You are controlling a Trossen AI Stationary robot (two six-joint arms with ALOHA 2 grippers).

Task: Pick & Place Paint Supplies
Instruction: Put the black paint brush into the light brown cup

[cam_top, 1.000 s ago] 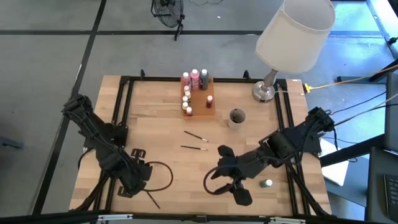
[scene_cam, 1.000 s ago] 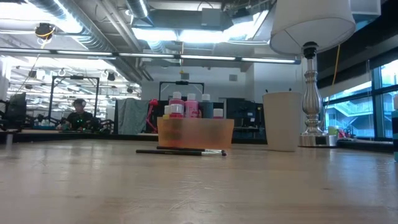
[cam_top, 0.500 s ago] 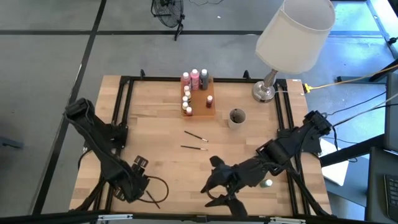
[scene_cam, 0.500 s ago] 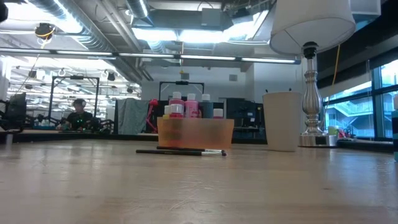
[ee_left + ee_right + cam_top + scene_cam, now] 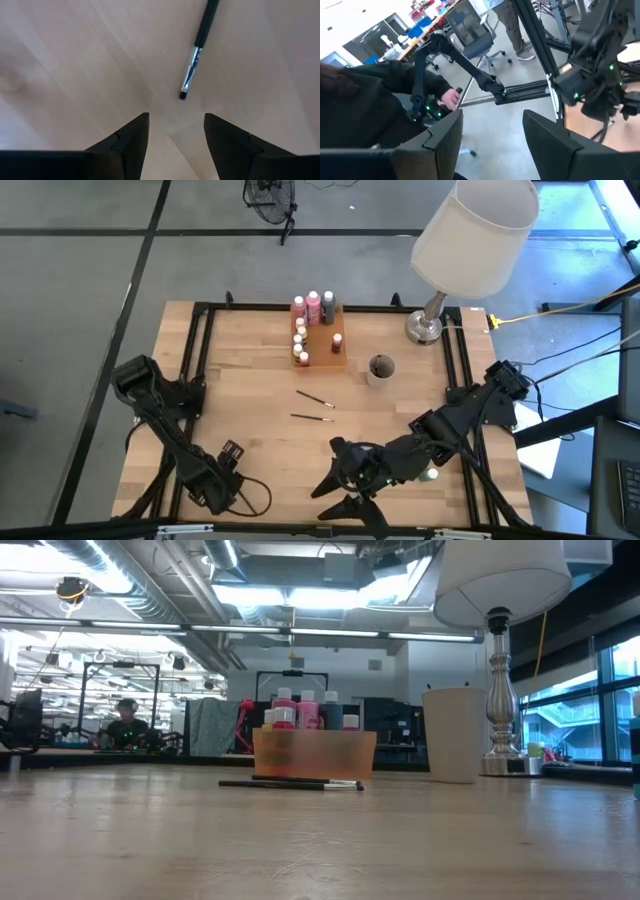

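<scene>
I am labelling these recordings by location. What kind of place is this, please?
Probably a robotics lab or open workshop: exposed ceiling ducts, other workbenches behind, a person's hand on another robot arm.

Mid-table open around two brushes (image 5: pixel 313 408); tray (image 5: pixel 328 343) of bottles (image 5: pixel 313 306), cup (image 5: pixel 381 369) and lamp (image 5: pixel 455 255) crowd the far side.

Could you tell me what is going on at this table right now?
Nothing is being held. The left gripper hangs open near the table's front edge, over a paintbrush lying on the wood. The right gripper is open too, low at the front, pointing off the table. Two more brushes lie mid-table. Paint bottles stand in the orange tray at the back, beside a small cup and a lamp.
</scene>
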